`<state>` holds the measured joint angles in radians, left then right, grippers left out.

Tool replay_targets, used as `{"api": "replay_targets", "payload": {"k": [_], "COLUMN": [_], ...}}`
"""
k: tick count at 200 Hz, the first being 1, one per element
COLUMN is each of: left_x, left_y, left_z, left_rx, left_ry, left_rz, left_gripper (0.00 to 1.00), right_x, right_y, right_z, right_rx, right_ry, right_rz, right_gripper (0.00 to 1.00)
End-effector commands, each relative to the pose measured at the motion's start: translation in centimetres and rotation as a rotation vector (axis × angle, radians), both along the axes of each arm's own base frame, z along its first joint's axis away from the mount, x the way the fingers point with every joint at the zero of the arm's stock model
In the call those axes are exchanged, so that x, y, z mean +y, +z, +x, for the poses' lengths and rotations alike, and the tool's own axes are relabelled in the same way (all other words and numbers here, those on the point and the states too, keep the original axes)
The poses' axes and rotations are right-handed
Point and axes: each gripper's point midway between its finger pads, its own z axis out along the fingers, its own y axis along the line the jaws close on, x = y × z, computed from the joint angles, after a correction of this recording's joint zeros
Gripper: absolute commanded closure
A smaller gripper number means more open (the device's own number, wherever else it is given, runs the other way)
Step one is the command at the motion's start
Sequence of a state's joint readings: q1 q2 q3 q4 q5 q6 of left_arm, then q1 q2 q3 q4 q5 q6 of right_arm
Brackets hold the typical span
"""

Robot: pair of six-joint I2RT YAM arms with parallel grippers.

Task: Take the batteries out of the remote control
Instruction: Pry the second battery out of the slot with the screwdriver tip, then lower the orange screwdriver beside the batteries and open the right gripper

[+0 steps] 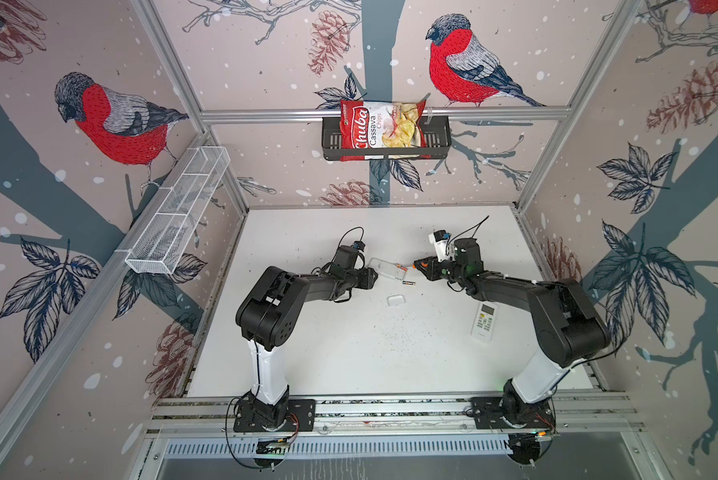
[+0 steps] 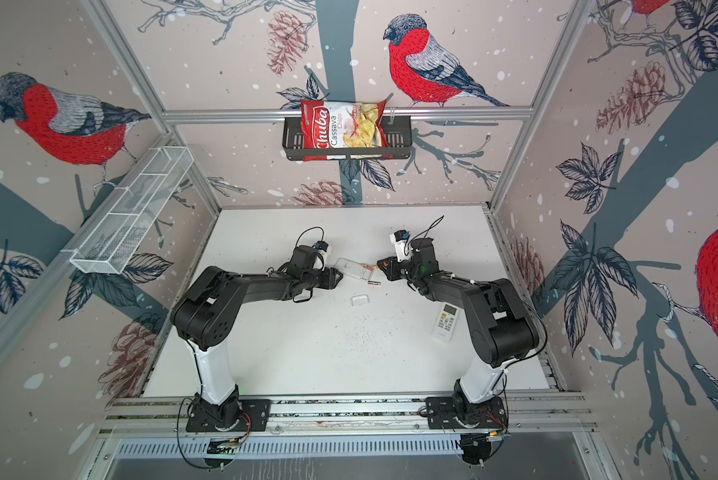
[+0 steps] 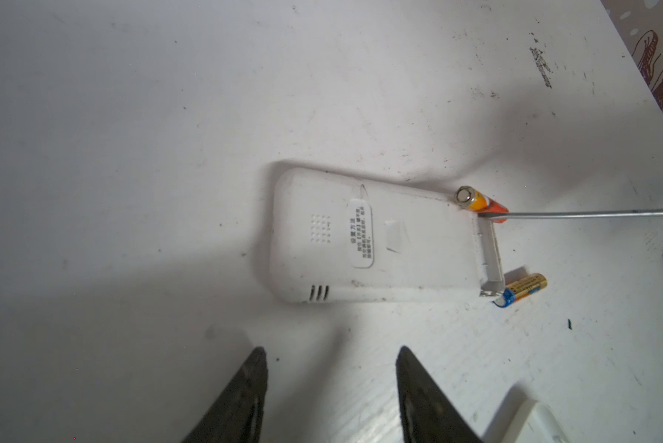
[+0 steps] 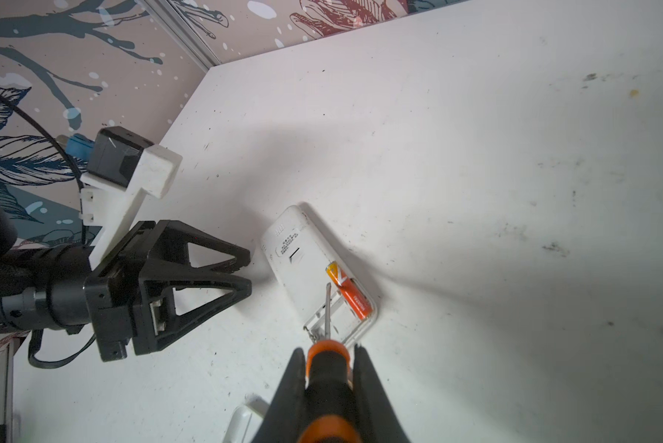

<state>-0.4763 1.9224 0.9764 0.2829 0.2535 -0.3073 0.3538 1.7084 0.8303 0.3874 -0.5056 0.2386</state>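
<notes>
Both arms reach in from the near edge of the white surface [image 1: 349,353], elbows bent outward, forearms turned toward each other at mid-surface. The left gripper [image 3: 331,354] sits low with its jaws about half spread and holds nothing; its tips are near the closed end of the remote control [image 3: 360,237] but apart from it. The right gripper [image 4: 328,354] is clamped on the handle of a screwdriver [image 4: 327,307], whose tip rests in the open compartment.

The remote lies face down near the middle of the surface. An orange battery [image 3: 483,203] sits in the compartment beside the tip. A second battery [image 1: 408,283] lies loose just beside the remote, toward the near edge. A battery cover [image 1: 395,300] lies nearer still, and a second remote [image 1: 484,322] lies toward the right edge.

Bird-patterned walls enclose the cell. A chips bag [image 1: 380,124] stands in a black basket [image 1: 436,139] on the back wall, and a wire basket [image 1: 178,212] hangs on the left wall.
</notes>
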Motion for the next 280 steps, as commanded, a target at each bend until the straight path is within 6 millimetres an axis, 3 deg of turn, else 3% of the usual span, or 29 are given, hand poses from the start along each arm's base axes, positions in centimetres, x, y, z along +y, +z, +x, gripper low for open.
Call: {"api": "replay_targets", "payload": {"k": [1, 91, 152, 186, 239, 280], "left_x": [0.0, -0.1, 0.1, 0.3, 0.3, 0.3], "left_y": [0.4, 0.6, 0.9, 1.1, 1.3, 1.6], "left_z": [0.2, 0.4, -0.1, -0.6, -1.1, -1.6], "left_rx": [-0.019, -0.026, -0.031, -0.038, -0.041, -0.051], "left_ry": [0.0, 0.0, 0.006, 0.01, 0.012, 0.009], "left_rz": [0.004, 0.007, -0.002, 0.009, 0.01, 0.009], "left_gripper": [0.46, 0.45, 0.45, 0.43, 0.41, 0.41], "right_x": [-0.2, -1.6, -7.7, -9.7, -9.2, -8.6], "right_y": [0.5, 2.1, 2.2, 0.2, -2.3, -3.1], "right_z": [0.6, 1.8, 9.1, 12.6, 14.3, 13.8], "right_rx": [-0.021, -0.048, -0.022, 0.024, 0.083, 0.105], "right_ry": [-0.014, -0.052, -0.29, -0.368, -0.316, -0.29], "right_rz": [0.011, 0.022, 0.082, 0.066, 0.057, 0.062], "right_gripper": [1.0, 1.0, 1.0, 1.0, 1.0, 1.0]}}
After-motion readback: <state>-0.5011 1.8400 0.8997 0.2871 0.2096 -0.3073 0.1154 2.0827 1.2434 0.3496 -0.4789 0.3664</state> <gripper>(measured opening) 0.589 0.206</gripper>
